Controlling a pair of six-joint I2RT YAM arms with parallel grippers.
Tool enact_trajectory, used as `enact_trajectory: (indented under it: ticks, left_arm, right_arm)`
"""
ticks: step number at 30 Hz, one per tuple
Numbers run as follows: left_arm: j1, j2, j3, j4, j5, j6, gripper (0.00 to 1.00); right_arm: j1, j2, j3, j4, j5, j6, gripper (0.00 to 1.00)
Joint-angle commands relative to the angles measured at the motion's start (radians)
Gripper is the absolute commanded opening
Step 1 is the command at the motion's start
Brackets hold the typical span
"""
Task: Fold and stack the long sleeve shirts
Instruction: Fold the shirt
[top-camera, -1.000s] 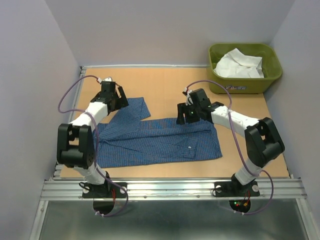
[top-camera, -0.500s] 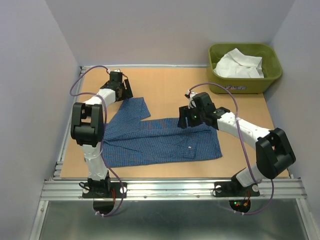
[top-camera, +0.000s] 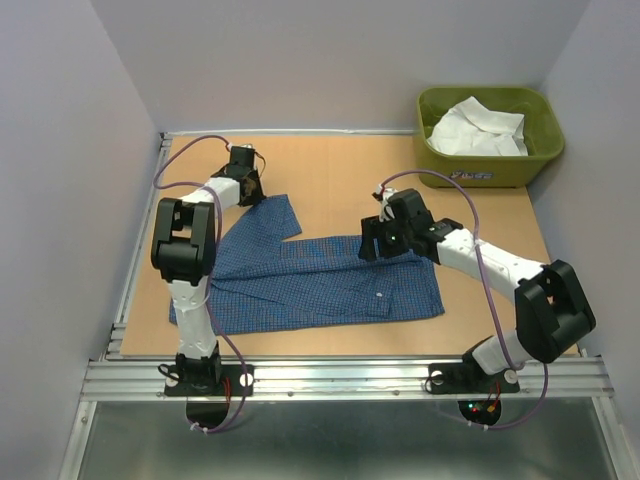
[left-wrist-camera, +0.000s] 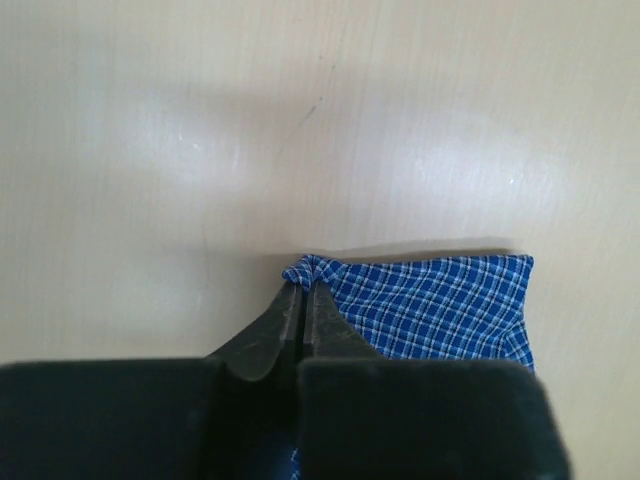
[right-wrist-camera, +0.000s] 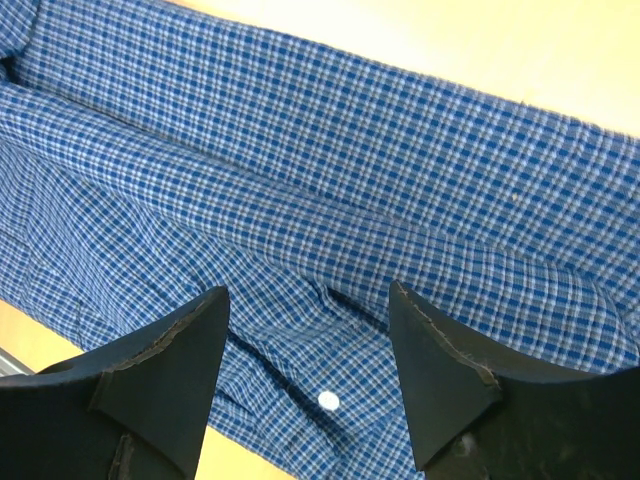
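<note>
Blue shirt: flat on the table, body across the middle, one sleeve angling toward the far left.
Left gripper: pressed together on the very corner of that sleeve's cuff — a thin bite.
Right gripper: spread wide just above the shirt's body, holding nothing.
White shirt: bundled in the green tub, far right.
Doing it well: lift the cuff low, carry the sleeve in over the body — right gripper pinning the cloth against dragging.
</note>
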Motion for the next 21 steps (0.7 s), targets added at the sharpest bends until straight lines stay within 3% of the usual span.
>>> enact_trajectory:
  ticks: [1,8,21]
  left_arm:
    - [-0.011,-0.054,0.024,0.014,0.030,0.028,0.00]
    - [-0.050,-0.349,-0.072,-0.009,0.096,0.027,0.00]
    - [-0.065,-1.031,-0.456,-0.340,0.292,-0.102,0.00]
  right_arm:
    - [0.010,-0.051,-0.025,0.033,0.031,0.000,0.70]
    - [0.010,-0.077,-0.025,0.035,0.129,-0.003,0.70]
    - [0.010,-0.059,0.056,0.030,0.252,-0.012,0.70]
